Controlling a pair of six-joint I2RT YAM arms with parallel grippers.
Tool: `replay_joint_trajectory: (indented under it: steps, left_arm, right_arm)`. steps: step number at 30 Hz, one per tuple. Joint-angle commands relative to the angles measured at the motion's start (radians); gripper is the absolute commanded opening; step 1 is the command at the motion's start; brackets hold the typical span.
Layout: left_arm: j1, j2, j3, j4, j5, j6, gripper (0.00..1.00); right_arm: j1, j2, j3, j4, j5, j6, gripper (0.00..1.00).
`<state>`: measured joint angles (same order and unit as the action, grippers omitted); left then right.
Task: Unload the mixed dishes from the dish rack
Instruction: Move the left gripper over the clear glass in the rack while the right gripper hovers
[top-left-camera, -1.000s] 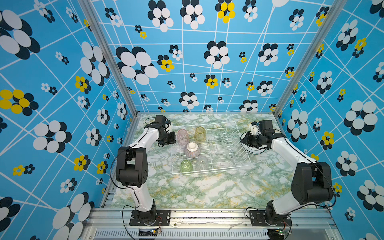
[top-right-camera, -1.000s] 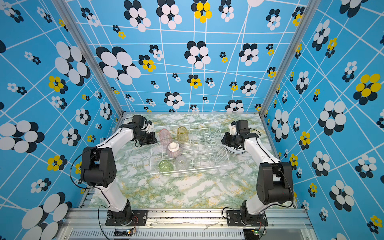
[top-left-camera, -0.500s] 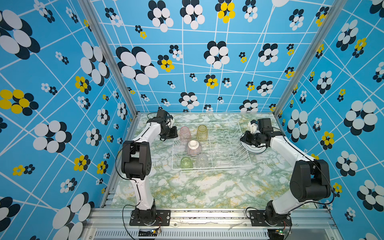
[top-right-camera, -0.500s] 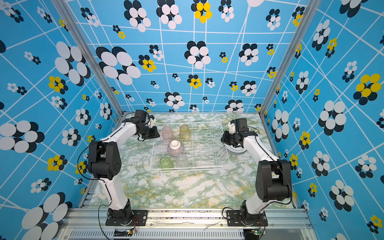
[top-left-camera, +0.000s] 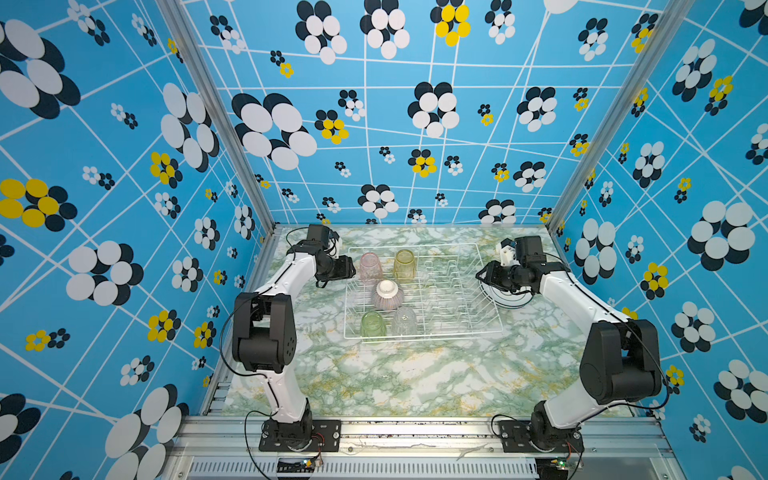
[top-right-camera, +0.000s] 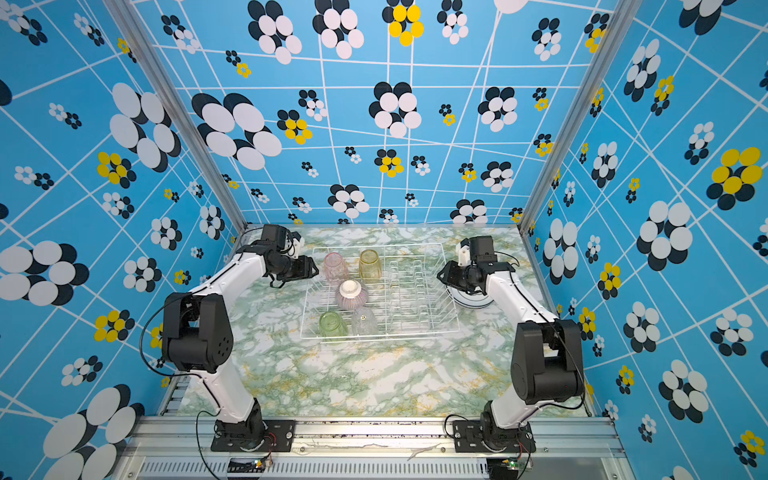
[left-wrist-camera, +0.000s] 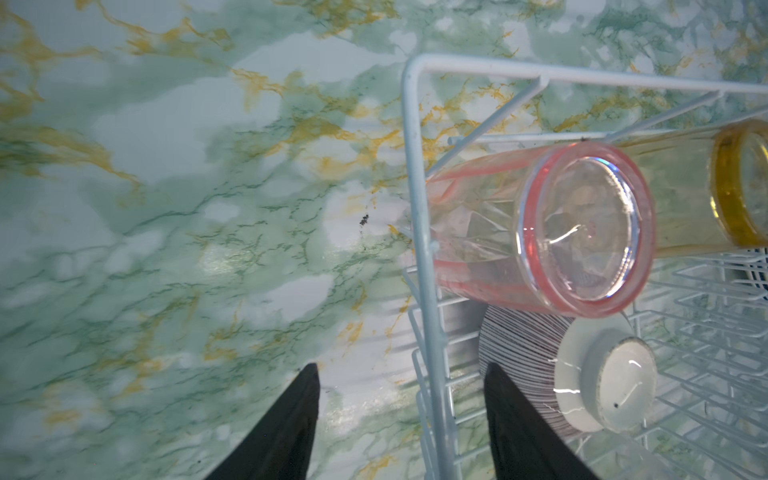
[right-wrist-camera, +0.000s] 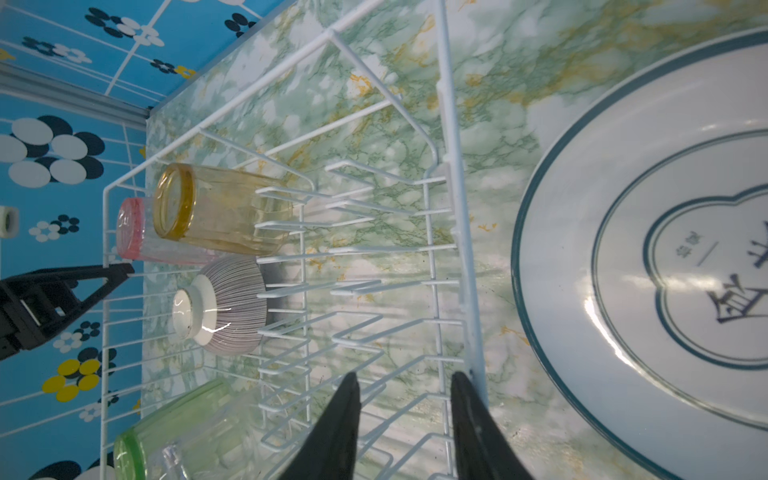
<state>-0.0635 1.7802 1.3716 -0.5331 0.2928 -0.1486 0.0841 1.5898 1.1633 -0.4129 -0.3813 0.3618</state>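
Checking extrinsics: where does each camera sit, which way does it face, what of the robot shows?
Top views: high at the front, looking down toward the back wall; table, dish rack, left arm with left gripper, right arm with right gripper.
Left wrist: on left arm, facing down past its open fingers at the rack's corner, pink tumbler, bowl.
Right wrist: on right arm, facing across the rack past its open fingers; plate beside the rack; left gripper visible.
Shared by both wrists: pink tumbler, bowl.

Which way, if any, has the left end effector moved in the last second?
Yes. In a top view the left end effector has come slightly toward the back wall, beside the left rim of the dish rack, now open.
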Motion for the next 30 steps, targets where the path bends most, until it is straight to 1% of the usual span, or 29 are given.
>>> replay_joint_trajectory:
  steps: [1,2,4,6,7,8,9,11,12,13,16,18,21,24,28,30]
  left_arm:
    - [0.005,-0.124,-0.055,0.059,-0.078,0.003,0.67]
    - [0.004,-0.154,-0.073,0.068,-0.097,0.007,0.68]
    - [0.001,-0.228,-0.116,0.087,-0.124,0.023,0.69]
    - [-0.018,-0.295,-0.142,0.078,-0.131,0.052,0.70]
    - [-0.046,-0.329,-0.145,0.055,-0.144,0.080,0.71]
    - [-0.081,-0.353,-0.142,0.028,-0.159,0.109,0.72]
    - [-0.135,-0.380,-0.132,-0.013,-0.206,0.139,0.73]
    - [-0.270,-0.409,-0.112,-0.085,-0.334,0.187,0.77]
    - [-0.335,-0.414,-0.094,-0.116,-0.381,0.201,0.80]
    - [-0.391,-0.409,-0.069,-0.156,-0.400,0.203,0.81]
    - [-0.496,-0.378,-0.010,-0.252,-0.395,0.177,0.86]
    - [-0.543,-0.361,0.001,-0.289,-0.386,0.154,0.86]
    - [-0.578,-0.333,-0.005,-0.307,-0.342,0.104,0.86]
    - [-0.610,-0.263,0.022,-0.348,-0.290,0.052,0.84]
    - [-0.683,-0.164,0.089,-0.405,-0.281,0.026,0.86]
    - [-0.702,-0.131,0.107,-0.410,-0.261,0.018,0.86]
  right_arm:
    - [-0.002,-0.059,0.017,-0.015,0.034,-0.006,0.55]
    - [-0.002,-0.068,0.016,-0.013,0.035,-0.006,0.60]
    - [-0.002,-0.087,0.009,-0.005,0.032,-0.006,0.66]
    - [-0.002,-0.102,0.006,-0.003,0.030,-0.004,0.69]
    - [-0.003,-0.111,0.003,-0.004,0.030,-0.003,0.70]
    - [-0.003,-0.119,0.000,-0.002,0.031,-0.001,0.71]
    - [-0.003,-0.127,-0.007,0.000,0.033,0.002,0.71]
    - [-0.003,-0.141,-0.019,0.007,0.031,0.007,0.71]
    - [-0.003,-0.146,-0.026,0.013,0.026,0.013,0.71]
    - [-0.001,-0.150,-0.032,0.017,0.018,0.016,0.71]
    - [-0.002,-0.163,-0.047,0.021,-0.002,0.020,0.71]
    - [-0.003,-0.179,-0.060,0.022,-0.004,0.019,0.71]
    - [-0.003,-0.209,-0.085,0.027,-0.005,0.020,0.71]
    - [-0.002,-0.232,-0.102,0.022,-0.010,0.018,0.72]
    - [-0.002,-0.262,-0.124,0.012,-0.007,0.007,0.72]
    - [-0.002,-0.276,-0.135,0.011,-0.003,0.003,0.72]
